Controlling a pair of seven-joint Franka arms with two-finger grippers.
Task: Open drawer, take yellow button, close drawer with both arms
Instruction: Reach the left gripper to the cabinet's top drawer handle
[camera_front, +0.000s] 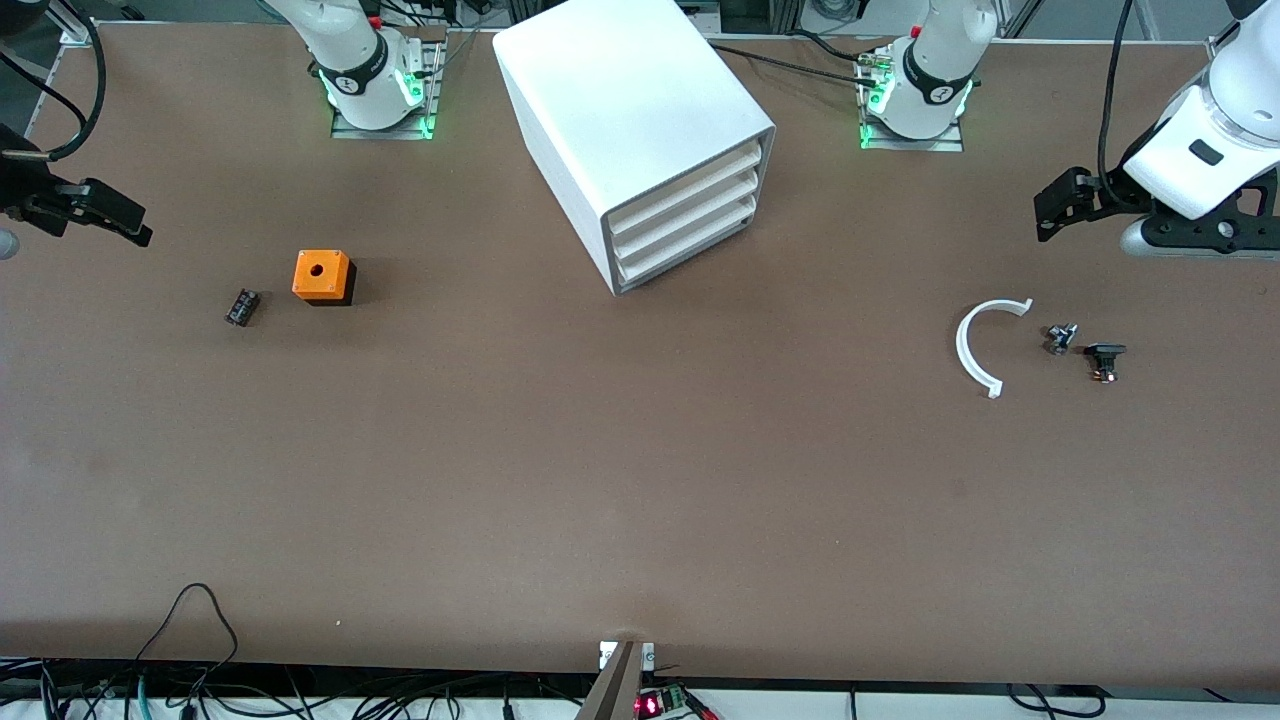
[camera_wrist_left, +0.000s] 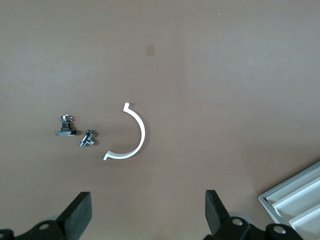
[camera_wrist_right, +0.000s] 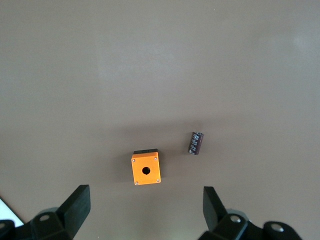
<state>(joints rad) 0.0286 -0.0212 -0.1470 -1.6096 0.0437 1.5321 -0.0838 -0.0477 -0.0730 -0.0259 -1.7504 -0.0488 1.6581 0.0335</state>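
The white cabinet (camera_front: 620, 100) stands in the middle of the table near the arms' bases. Its topmost drawer (camera_front: 690, 184) is shut, like the two below it. A corner of the cabinet also shows in the left wrist view (camera_wrist_left: 295, 200). No button is in view. My left gripper (camera_front: 1060, 205) hangs open and empty over the left arm's end of the table; in its wrist view (camera_wrist_left: 147, 210) bare table lies between the fingers. My right gripper (camera_front: 115, 215) hangs open and empty over the right arm's end, with the same bare table in its wrist view (camera_wrist_right: 145, 205).
An orange cube with a hole (camera_front: 322, 276) (camera_wrist_right: 146, 169) and a small flat black part (camera_front: 242, 306) (camera_wrist_right: 196, 143) lie toward the right arm's end. A white curved clip (camera_front: 980, 345) (camera_wrist_left: 131, 135), a small metal piece (camera_front: 1060, 337) and a black piece (camera_front: 1104, 358) lie toward the left arm's end.
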